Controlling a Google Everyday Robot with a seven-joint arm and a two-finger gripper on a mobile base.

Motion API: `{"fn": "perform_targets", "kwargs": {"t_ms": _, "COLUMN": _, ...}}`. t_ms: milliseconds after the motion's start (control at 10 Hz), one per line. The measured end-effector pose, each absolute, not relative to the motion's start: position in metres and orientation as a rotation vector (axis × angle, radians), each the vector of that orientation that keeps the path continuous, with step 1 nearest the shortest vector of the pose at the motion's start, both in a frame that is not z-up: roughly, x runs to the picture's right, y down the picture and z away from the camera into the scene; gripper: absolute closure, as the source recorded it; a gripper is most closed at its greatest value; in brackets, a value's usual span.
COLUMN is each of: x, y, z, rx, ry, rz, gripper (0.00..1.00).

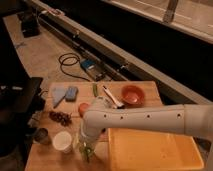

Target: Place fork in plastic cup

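The single camera view looks down on a wooden table (145, 90). The white arm reaches in from the right and bends down so that the gripper (86, 145) sits over bare table, near the table's front edge, just right of the white cup (62, 141). The fork cannot be made out; it is probably at the gripper, hidden by the wrist, or already inside the cup. Whether the fingers are spread or pinched cannot be told. By my judgement the task is at its final step: lowering or dropping the fork in, then pulling away.

Counted: two cups, with the dark metal cup (41, 135) furthest left; one red bowl (132, 94); one brush (113, 97); one green vegetable (95, 90); one yellow tray (155, 150).
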State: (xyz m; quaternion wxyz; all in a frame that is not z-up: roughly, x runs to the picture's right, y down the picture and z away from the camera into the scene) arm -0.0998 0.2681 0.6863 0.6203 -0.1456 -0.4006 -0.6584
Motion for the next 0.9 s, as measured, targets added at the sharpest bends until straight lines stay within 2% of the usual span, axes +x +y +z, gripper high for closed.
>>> {"fn": "perform_targets", "kwargs": {"t_ms": 900, "x": -0.065, "y": 0.181, "z": 0.627, "rx": -0.3, "ry": -0.632, "rz": -1.6, "gripper": 0.26}}
